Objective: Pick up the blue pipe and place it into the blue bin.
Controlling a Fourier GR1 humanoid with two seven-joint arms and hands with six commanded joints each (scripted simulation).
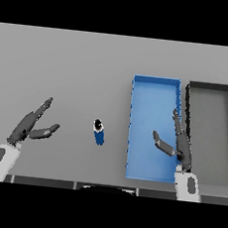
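A short blue pipe (99,132) with a dark open end stands on the grey table, left of the blue bin (155,93). My right hand (178,145) hovers over the bin's right side, fingers straight and thumb spread, holding nothing. My left hand (31,125) is at the left of the table, well apart from the pipe, also open with straight fingers. Nothing lies inside the bin.
A black bin (212,87) with a grey floor stands right beside the blue bin, at the table's right. The table's front edge runs just below both wrists.
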